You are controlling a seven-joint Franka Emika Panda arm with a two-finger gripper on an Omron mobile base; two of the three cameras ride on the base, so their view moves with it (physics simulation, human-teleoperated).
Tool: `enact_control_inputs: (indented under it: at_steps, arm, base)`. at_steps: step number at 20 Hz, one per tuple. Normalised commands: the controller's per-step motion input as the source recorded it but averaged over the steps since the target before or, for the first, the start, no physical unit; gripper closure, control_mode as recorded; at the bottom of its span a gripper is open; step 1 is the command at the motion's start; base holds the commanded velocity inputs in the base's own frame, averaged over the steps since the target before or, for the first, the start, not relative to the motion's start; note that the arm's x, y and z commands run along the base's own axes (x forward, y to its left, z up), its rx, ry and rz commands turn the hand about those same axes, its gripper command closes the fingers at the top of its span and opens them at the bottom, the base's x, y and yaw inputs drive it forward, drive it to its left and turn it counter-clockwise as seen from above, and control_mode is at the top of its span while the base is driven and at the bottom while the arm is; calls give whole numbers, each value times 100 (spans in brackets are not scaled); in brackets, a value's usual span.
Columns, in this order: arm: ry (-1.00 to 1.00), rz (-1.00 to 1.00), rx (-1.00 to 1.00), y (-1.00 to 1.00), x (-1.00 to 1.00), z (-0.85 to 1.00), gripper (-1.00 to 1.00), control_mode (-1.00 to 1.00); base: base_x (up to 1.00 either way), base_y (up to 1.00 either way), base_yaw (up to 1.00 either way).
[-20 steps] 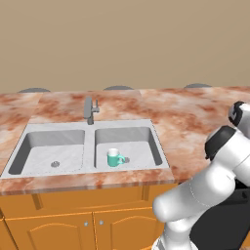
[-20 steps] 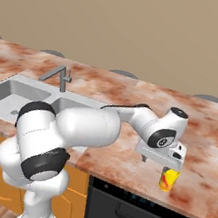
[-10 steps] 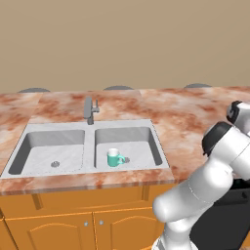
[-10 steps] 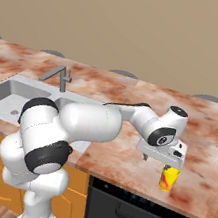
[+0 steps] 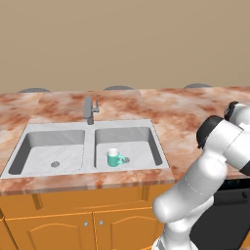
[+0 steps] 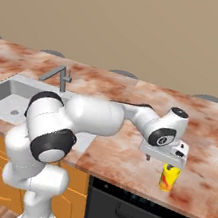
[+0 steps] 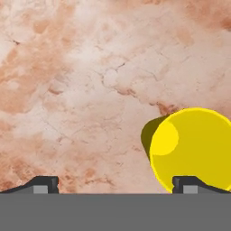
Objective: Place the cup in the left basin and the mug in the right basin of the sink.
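End effector [image 6: 170, 165] hovering wide open, empty, over cup [image 6: 169, 177] standing on surface [image 6: 123, 154] right of sink [image 5: 88, 168]; off-centre, prob. Looking light, rigid, smooth; gripping across sides.

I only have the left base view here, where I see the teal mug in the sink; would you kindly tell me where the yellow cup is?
Observer: The cup stands upright on the counter, right of the sink, near the front edge.
Operator: And where is the claw?
Observer: The claw hangs just above the cup.
Operator: Is it centred over it?
Observer: No; in the hand view the cup sits under one fingertip, with the jaws open.
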Motion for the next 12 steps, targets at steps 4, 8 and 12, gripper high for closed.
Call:
enact_control_inputs:
  at_steps: [4, 8, 12]
  arm:
    - [-2, 5, 0, -14, 12, -14, -100, -100]
    - [-3, 6, 0, -13, 11, -13, -100, -100]
    - [-2, 6, 0, -14, 11, -12, -100, -100]
  base:
    - [0, 0, 0]
    - [0, 0, 0]
    - [0, 0, 0]
